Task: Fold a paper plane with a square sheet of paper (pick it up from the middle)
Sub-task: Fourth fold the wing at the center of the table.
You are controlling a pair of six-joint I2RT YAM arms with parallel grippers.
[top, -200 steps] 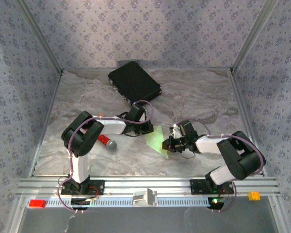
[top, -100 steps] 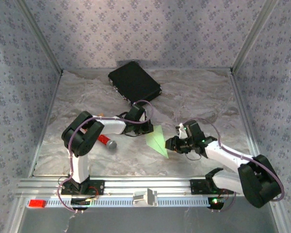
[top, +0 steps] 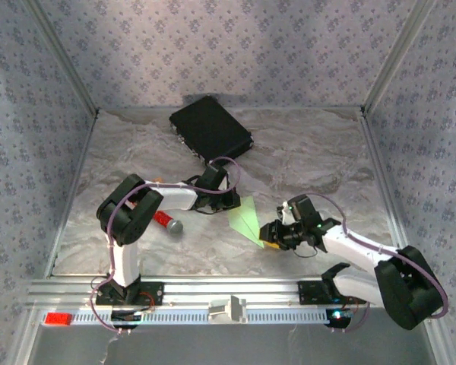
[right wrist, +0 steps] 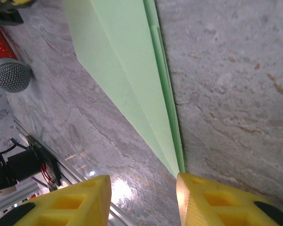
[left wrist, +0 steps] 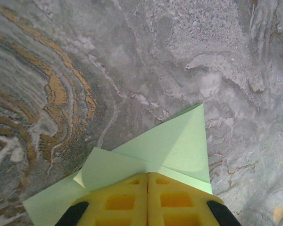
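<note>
We see our left gripper (left wrist: 147, 175) pressed together at the wide end of the paper plane (left wrist: 179, 146) — our right gripper (right wrist: 142, 182) spread by its tip

paper plane (left wrist: 174, 146): part of wide end hidden under left gripper (left wrist: 147, 180) | red-handled tool (top: 166, 221): handle end behind left arm (top: 129, 217)

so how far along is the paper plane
Done: the paper plane is creased into a narrow pointed dart lying flat on the table. In hand: the left gripper, shut, rests on its wide end, and the right gripper stands open at the tip. Left: probably opening out the wings; it isn't picked up yet.
</note>
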